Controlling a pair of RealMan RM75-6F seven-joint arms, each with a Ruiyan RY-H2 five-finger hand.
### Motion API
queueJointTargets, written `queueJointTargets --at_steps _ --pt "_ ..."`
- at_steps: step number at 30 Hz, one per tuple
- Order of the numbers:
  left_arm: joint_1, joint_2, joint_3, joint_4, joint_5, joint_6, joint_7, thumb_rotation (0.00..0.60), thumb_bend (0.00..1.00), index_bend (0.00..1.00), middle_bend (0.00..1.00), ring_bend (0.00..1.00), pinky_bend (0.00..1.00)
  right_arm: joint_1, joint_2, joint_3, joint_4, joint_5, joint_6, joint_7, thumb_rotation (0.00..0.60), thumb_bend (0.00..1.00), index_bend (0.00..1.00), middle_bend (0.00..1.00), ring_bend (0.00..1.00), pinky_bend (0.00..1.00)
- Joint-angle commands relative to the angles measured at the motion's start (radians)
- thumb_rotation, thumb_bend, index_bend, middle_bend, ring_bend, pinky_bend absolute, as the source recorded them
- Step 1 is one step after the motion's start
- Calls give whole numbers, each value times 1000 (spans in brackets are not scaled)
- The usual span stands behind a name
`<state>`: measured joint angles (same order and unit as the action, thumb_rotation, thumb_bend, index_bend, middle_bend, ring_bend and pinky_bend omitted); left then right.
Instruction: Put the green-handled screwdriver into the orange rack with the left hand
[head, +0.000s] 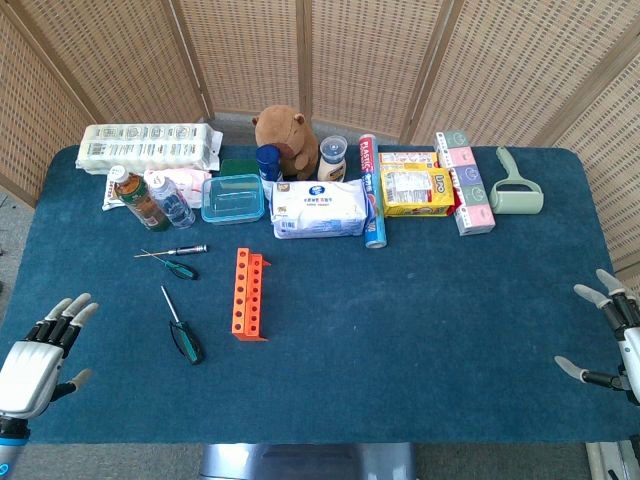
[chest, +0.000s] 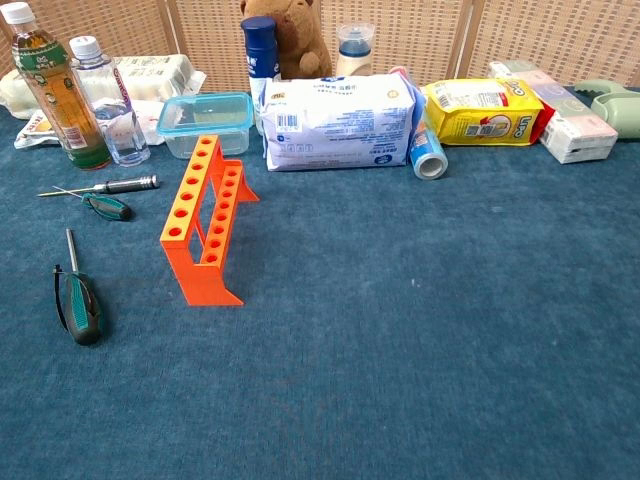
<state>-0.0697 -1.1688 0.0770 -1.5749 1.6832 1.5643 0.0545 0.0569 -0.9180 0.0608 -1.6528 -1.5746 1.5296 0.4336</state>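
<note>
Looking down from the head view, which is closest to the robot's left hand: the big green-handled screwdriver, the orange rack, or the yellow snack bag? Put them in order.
From the left robot hand:
1. Green-handled screwdriver, lying just right of the hand on the near left of the table.
2. Orange rack, further right, towards the middle.
3. Yellow snack bag, far across in the back row, right of centre.

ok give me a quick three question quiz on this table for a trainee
1. True or false: the left hand holds the green-handled screwdriver.
2. Which side of the orange rack do the screwdrivers lie on, in the head view?
3. What stands nearest the white-capped tea bottle: A) clear water bottle B) lint roller C) yellow packet?

Key: 1 false, its fingers are apart and empty. 2 the left. 3 A.
</note>
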Motion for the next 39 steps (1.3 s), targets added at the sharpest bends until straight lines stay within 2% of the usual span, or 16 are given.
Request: queueJointTargets --at_steps 1,8,9,11,12,13,16,19,23,33,39 --pt "5 -1 -4 -6 -13 -1 8 600 146 0 49 67 255 -7 2 -1 -1 -5 15 4 600 59 163 23 0 0" --pt "-15 -9 -19 -20 -2 -24 53 600 145 0 69 78 260 -5 4 -1 -2 -5 13 12 600 59 163 23 0 0" --pt "-25 -10 -21 -26 3 -38 70 600 145 0 143 128 286 -5 4 -1 -1 -6 13 13 600 59 163 23 0 0" --pt "-52 -15 -31 -39 5 -75 110 600 145 0 379 311 405 -3 3 0 -1 -4 11 12 600 59 163 23 0 0" --pt "-76 -20 -39 -48 3 -112 129 600 145 0 520 437 504 -1 3 0 -1 -2 6 12 600 59 163 23 0 0" --pt "-97 -24 -44 -52 3 -143 137 600 145 3 614 531 591 0 3 -1 -1 0 3 13 600 59 163 23 0 0" --pt "-161 -43 -56 -45 -3 -243 155 600 145 56 701 618 679 2 5 -2 2 2 -4 18 600 59 162 23 0 0" --pt "-216 -73 -67 -28 -25 -338 182 600 144 149 722 633 693 -2 8 -1 2 -1 8 28 600 59 162 23 0 0" --pt "-257 -109 -75 -12 -57 -411 215 600 144 203 726 635 696 -3 11 1 7 6 8 46 600 59 162 23 0 0" --pt "-298 -180 -79 7 -121 -488 301 600 146 354 727 636 697 -3 17 2 12 5 11 73 600 59 161 23 0 0" --pt "-309 -197 -77 11 -150 -500 326 600 153 380 727 635 698 -4 19 3 15 9 12 84 600 59 162 23 0 0"
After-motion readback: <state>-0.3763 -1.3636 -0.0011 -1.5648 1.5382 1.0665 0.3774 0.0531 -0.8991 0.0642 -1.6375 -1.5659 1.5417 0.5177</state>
